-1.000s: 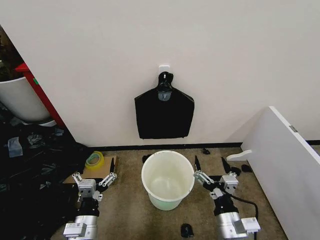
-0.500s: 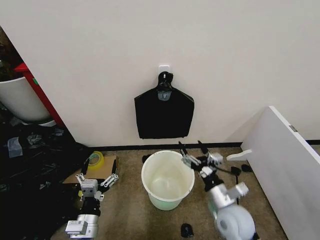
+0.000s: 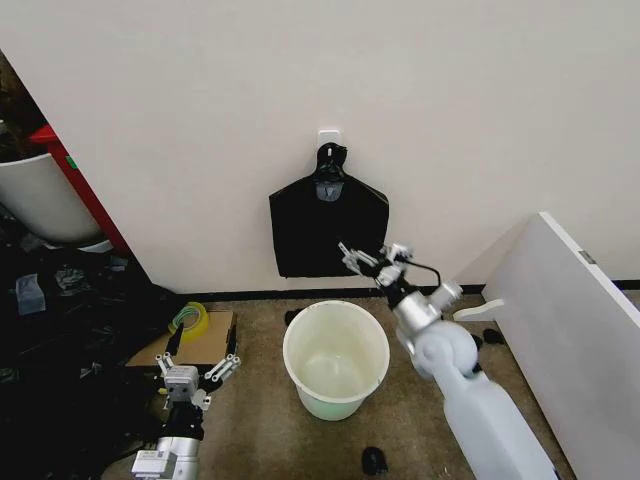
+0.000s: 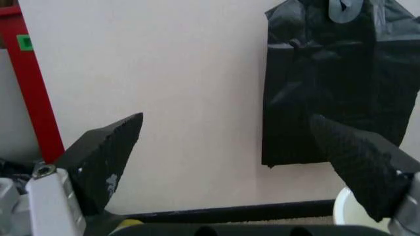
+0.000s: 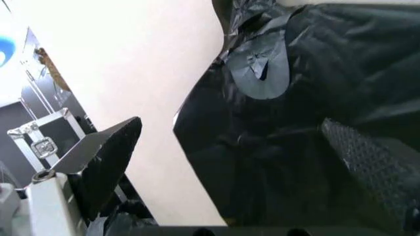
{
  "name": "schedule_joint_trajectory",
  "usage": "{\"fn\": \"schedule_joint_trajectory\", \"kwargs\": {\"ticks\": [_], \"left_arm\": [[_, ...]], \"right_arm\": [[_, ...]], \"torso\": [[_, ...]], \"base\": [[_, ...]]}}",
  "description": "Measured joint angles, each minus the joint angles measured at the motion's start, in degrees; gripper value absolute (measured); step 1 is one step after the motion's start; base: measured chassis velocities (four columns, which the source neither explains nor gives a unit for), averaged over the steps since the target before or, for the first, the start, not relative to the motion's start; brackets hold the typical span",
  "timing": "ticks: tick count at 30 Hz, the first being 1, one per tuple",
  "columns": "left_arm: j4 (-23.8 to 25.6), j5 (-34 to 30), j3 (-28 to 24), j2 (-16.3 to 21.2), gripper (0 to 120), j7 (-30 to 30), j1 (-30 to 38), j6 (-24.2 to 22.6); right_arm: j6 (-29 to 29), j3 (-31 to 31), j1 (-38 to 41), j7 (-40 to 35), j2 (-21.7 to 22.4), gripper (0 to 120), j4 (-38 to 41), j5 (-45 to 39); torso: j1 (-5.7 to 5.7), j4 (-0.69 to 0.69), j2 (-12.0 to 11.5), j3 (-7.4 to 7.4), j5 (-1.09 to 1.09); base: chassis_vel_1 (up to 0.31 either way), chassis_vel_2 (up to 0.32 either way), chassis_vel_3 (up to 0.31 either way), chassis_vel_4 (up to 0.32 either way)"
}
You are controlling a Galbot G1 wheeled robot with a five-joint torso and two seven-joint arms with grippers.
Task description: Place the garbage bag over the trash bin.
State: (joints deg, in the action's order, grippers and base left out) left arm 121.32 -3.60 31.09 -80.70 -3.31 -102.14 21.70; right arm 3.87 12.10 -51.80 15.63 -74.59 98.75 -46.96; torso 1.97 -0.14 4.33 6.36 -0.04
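The trash bin [image 3: 336, 360] stands on the floor [image 3: 260, 430] near the wall [image 3: 200, 130]. The garbage bag [image 3: 328, 232] hangs on the wall behind it. The right tool [image 3: 367, 259] is before the bag's right part; the left tool [image 3: 197, 368] is low, left of the bin.

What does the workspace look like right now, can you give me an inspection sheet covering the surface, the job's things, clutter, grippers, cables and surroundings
Surface: brown floor, worn and bare around the bin.
Job's things: black bag bundle hangs from a wall hook; trash bin stands upright below it, unlined.
Clutter: tape roll on cardboard; small dark scraps on the floor; crumpled black plastic at left.
Grippers: right gripper open, raised at the bundle's lower right corner; left gripper open, low beside the cardboard.
Cables: thin black cable on the right wrist.
Surroundings: plain wall, white panel at right, white tub with red edging at left.
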Motion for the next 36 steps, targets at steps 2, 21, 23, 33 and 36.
{"fn": "schedule_joint_trajectory", "kwargs": {"ticks": [2,21,23,33,36], "left_arm": [[0.0,-0.08,0.46,-0.06,100,0.01,0.02,0.02],[0.26,-0.22,1.29,-0.56,100,-0.26,-0.05,-0.07],[0.27,-0.23,1.3,-0.56,100,-0.27,-0.05,-0.07],[0.2,-0.3,1.35,-0.63,100,-0.4,0.26,-0.17],[0.2,-0.29,1.25,-0.77,100,-0.41,0.36,-0.23]], "right_arm": [[-0.02,-0.95,3.04,0.03,-0.57,100,-3.04,0.32],[-0.62,-2.87,13.99,-0.18,-4.54,100,-13.13,0.73],[-0.62,-2.89,14.01,-0.19,-4.58,100,-13.13,0.73],[-0.68,-3.44,14.14,-0.42,-5.17,76,-12.42,1.06],[-0.79,-3.42,14.04,-0.73,-5.05,67,-12.04,1.0]], "torso": [[-0.01,0.0,0.0,0.0,0.0],[-0.01,0.0,0.0,-0.01,0.0],[-0.01,0.0,0.0,-0.01,0.0],[-0.01,0.0,0.01,-0.01,0.01],[-0.01,0.0,0.01,-0.01,0.0]], "base": [[0.0,0.0,0.0,0.0],[0.0,0.0,0.0,0.0],[0.0,0.0,0.0,0.0],[0.0,0.0,0.0,0.0],[0.0,0.0,0.0,0.0]]}}
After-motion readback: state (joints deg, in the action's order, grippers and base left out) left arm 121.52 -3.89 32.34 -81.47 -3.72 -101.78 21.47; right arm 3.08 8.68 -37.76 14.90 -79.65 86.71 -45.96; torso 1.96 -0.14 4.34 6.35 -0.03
